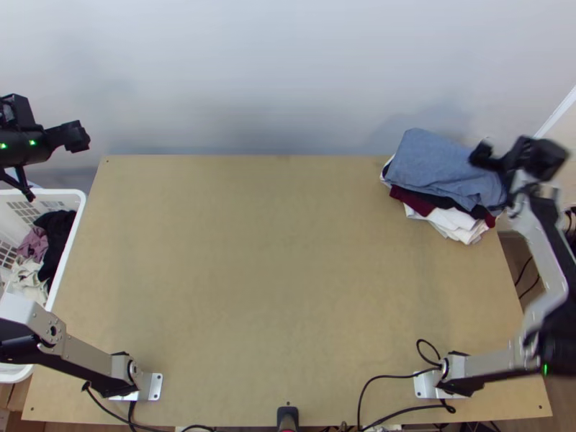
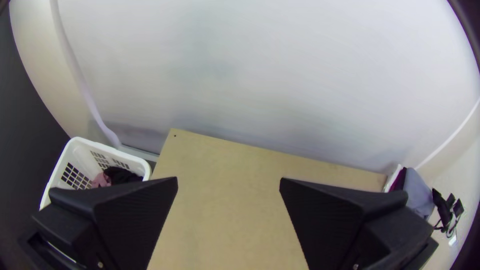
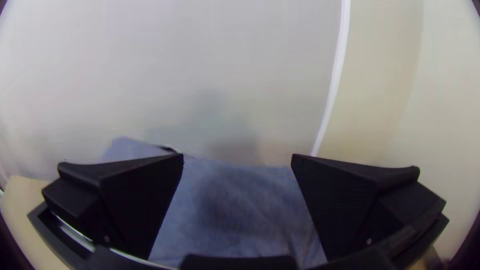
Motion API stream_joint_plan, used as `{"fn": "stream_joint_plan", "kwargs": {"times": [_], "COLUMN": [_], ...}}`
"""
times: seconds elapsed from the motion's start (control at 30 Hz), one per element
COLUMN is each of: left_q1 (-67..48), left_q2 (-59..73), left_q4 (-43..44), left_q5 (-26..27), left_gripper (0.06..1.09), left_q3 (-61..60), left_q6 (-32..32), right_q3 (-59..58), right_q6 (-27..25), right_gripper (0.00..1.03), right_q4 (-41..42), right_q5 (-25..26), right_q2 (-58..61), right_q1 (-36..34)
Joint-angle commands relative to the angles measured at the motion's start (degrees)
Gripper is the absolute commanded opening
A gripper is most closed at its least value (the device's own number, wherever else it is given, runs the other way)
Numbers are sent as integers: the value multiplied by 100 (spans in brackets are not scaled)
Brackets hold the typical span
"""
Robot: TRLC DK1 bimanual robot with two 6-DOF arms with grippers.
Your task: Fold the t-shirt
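Blue garment [image 1: 439,169]: on top of the pile [image 1: 457,222], at the table's far right corner; folded into a flat, slightly rumpled bundle; cannot tell whether this is the t-shirt.
Pile: stacked cloths under the blue garment; dark red, black and white edges stick out on the near side.
Right gripper [image 1: 513,155]: above the right part of the pile; open, its two fingers wide apart with blue cloth seen between them in its wrist view; contact with the cloth, cannot tell.
Left gripper [image 1: 46,124]: off the table's left side, beyond the basket's far rim in the top view; open, fingers wide apart.
Basket [image 1: 81,205]: white, beside the table's left edge; holds black cloth [image 1: 57,241], mauve cloth [image 1: 33,245] and off-white cloth [image 1: 27,279], all bunched.
Table [image 1: 288,266]: light wood; both arm bases at its near side; black cable [image 1: 381,378] looped beside the right base.
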Motion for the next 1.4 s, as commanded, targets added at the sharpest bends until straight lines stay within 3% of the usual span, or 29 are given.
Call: {"fn": "stream_joint_plan", "kwargs": {"times": [0.0, 0.2, 0.43, 0.6, 0.8, 1.03, 1.37], "left_q1": [31, 22, 40, 40, 4, 22, 92], "left_q2": [20, 20, -6, -6, -24, -59, -121], "left_q4": [12, 12, -6, -6, -6, -15, -50], "left_q5": [62, 62, 44, 53, 53, 44, 44], "left_gripper": [105, 105, 105, 105, 105, 105, 105], "left_q3": [169, 178, 178, 178, 178, 178, 169], "left_q6": [70, 70, 70, 61, 26, 17, 17], "right_q3": [-238, 17, 17, 79, -80, -150, 975], "right_q6": [61, 228, 236, 8, -212, -212, -212], "right_gripper": [97, 98, 98, 98, 97, 98, 98], "right_q4": [456, 790, 886, 1176, 1176, 1238, 1299], "right_q5": [238, 616, 836, 959, 977, 1179, 1407], "right_q2": [729, 1679, 492, -176, -167, 518, 2276], "right_q1": [-1, -141, 34, 606, 1370, 1880, 1379]}}
